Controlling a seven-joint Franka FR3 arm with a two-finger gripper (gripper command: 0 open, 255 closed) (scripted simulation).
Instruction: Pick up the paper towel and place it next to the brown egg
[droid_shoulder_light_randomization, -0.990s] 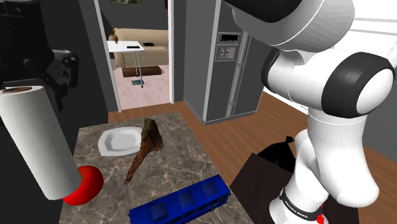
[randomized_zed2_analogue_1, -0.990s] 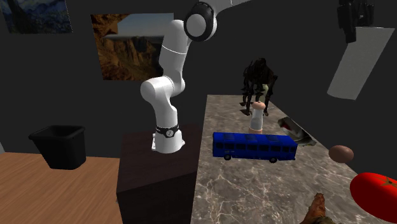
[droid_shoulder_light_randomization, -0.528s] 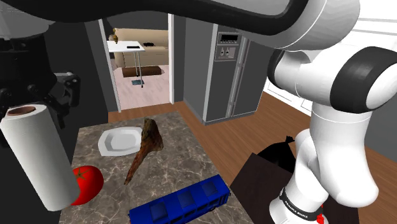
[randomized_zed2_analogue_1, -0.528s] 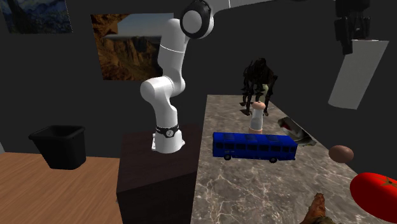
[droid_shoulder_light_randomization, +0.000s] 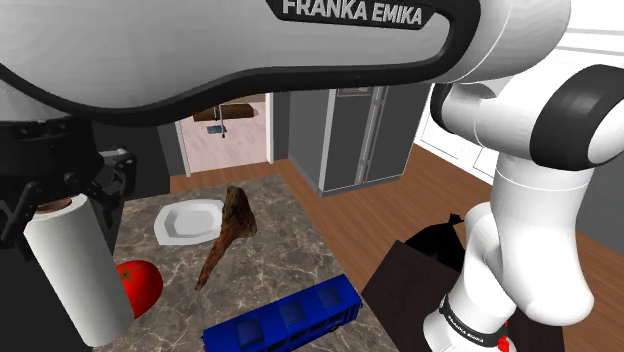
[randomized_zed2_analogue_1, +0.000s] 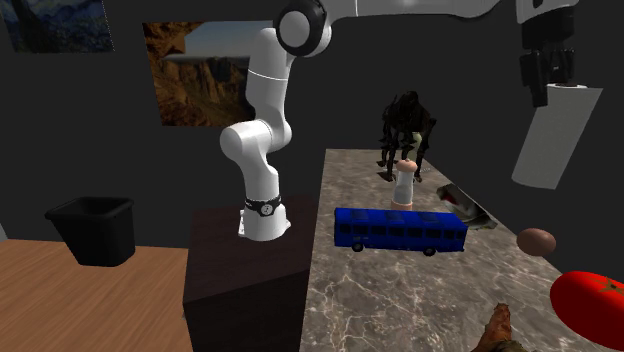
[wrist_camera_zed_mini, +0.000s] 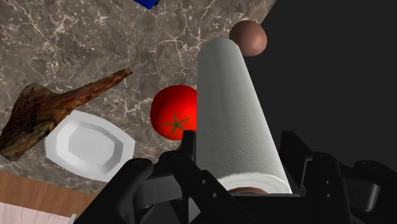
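- Reaching up from the dark stand (randomized_zed2_analogue_1: 250, 265) and out over the marble counter (randomized_zed2_analogue_1: 420, 290): white arm (randomized_zed2_analogue_1: 262, 130), elbow high, one link spanning the top of the shoulder view.
- Hand (randomized_zed2_analogue_1: 548, 95) (droid_shoulder_light_randomization: 45, 205) (wrist_camera_zed_mini: 238, 153) pointed downward above the counter; clenched on the upper end of the paper towel (randomized_zed2_analogue_1: 555, 135) (droid_shoulder_light_randomization: 80, 275) (wrist_camera_zed_mini: 232, 121), one black finger on each side in the wrist view.
- Paper towel: white roll, tilted, hanging clear of the counter. In the wrist view its lower end overlaps the brown egg (wrist_camera_zed_mini: 248, 37) (randomized_zed2_analogue_1: 537, 241), and its side overlaps the red tomato.
- Legible: "FRANKA EMIKA" (droid_shoulder_light_randomization: 352, 12), light lettering on a dark band of the arm link.
- Also on the counter: blue bus (randomized_zed2_analogue_1: 400, 230) (droid_shoulder_light_randomization: 285, 318), white plate (droid_shoulder_light_randomization: 188, 221) (wrist_camera_zed_mini: 89, 145), brown wood-like piece (droid_shoulder_light_randomization: 228, 235) (wrist_camera_zed_mini: 51, 111).
- Against one second ago: hand and roll lower in both exterior views; arm link swung down across the doorway in the shoulder view; bus, egg and tomato unmoved.
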